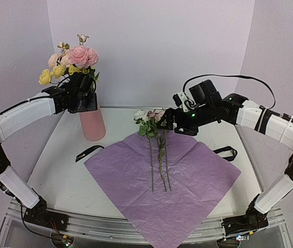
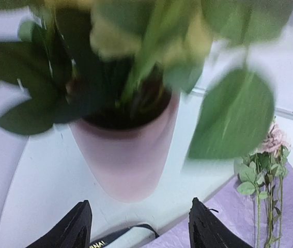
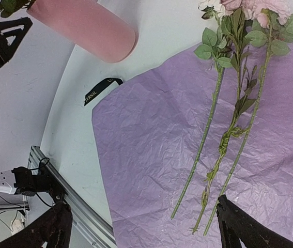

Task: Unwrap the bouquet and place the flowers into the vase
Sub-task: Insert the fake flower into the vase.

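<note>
1. The left gripper is up at the vase, just in front of its mouth. Its fingers are spread, with nothing between them.
2. The right gripper is well to the right of the vase. It hangs at its widest, empty, over three loose flowers.
3. Part of the bouquet is already in the vase, pink, cream and yellow heads above the rim. The other three stems lie side by side on the flattened purple paper, blooms pointing away from the arms.
4. A corner of the paper reaches close to the vase's foot. One black ribbon lies on the table just in front of the vase, and a second lies far to its right, past the paper.
5. Risk at the vase: leaves crowd the left wrist view, so the fingers could catch foliage while backing off. That could drag placed stems out or rock the tall, narrow vase.
6. Risk at the paper: the stems are thin and lie flat on crinkled paper. A low pinch could take paper with them and drag the sheet towards the vase.
7. The stems also lie close together, so a grab may take only some of them.
8. Risk at insertion: the mouth is narrow and already full, so long stems coming in at an angle could jam on the rim or knock flowers out.
</note>
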`<state>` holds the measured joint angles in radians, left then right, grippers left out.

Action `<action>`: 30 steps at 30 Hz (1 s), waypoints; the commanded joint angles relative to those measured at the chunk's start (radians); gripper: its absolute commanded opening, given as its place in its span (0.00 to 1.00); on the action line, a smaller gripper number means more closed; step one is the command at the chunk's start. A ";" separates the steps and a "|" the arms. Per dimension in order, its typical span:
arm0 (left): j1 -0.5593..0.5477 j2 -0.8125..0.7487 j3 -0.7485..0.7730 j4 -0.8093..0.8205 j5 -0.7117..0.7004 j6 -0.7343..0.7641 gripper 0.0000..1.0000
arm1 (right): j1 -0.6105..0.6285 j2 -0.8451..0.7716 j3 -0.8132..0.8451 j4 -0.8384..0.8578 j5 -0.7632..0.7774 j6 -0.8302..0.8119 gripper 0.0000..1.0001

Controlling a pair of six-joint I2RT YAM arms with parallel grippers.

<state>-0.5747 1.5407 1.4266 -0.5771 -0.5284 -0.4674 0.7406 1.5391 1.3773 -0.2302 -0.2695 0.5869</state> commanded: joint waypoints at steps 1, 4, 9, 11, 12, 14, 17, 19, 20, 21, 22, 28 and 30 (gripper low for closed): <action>0.003 -0.058 -0.052 -0.003 0.069 -0.064 0.67 | 0.002 0.003 0.001 0.016 -0.011 0.003 0.98; 0.002 -0.065 -0.085 -0.003 0.100 -0.077 0.70 | 0.002 0.003 -0.003 0.018 -0.010 0.004 0.98; 0.002 -0.079 -0.130 -0.002 0.130 -0.086 0.75 | 0.002 0.010 -0.019 0.017 0.008 0.011 0.98; 0.003 -0.096 -0.147 -0.001 0.141 -0.088 0.76 | 0.002 0.012 -0.029 0.017 0.018 0.015 0.95; 0.003 -0.104 -0.155 -0.001 0.144 -0.087 0.76 | 0.002 0.015 -0.034 0.017 0.023 0.016 0.93; 0.003 -0.125 -0.168 -0.002 0.145 -0.085 0.77 | 0.002 0.020 -0.037 0.017 0.030 0.014 0.89; 0.003 -0.144 -0.183 -0.001 0.147 -0.076 0.78 | 0.002 0.031 -0.033 0.017 0.028 0.011 0.86; 0.001 -0.150 -0.193 -0.002 0.159 -0.072 0.78 | 0.002 0.041 -0.027 0.017 0.026 0.011 0.86; 0.002 -0.151 -0.201 -0.002 0.166 -0.076 0.78 | 0.002 0.044 -0.024 0.017 0.026 0.012 0.86; 0.003 -0.154 -0.213 -0.002 0.172 -0.084 0.78 | 0.002 0.048 -0.021 0.017 0.027 0.013 0.86; 0.003 -0.158 -0.227 -0.001 0.180 -0.092 0.78 | 0.003 0.052 -0.018 0.017 0.032 0.014 0.86; 0.001 -0.182 -0.285 0.001 0.246 -0.115 0.77 | 0.002 0.076 -0.029 0.008 0.085 0.029 0.79; 0.000 -0.197 -0.301 0.000 0.283 -0.126 0.76 | 0.002 0.086 -0.038 0.004 0.097 0.028 0.74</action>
<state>-0.5747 1.4004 1.1469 -0.5839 -0.3163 -0.5635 0.7406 1.6022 1.3485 -0.2092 -0.2153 0.6091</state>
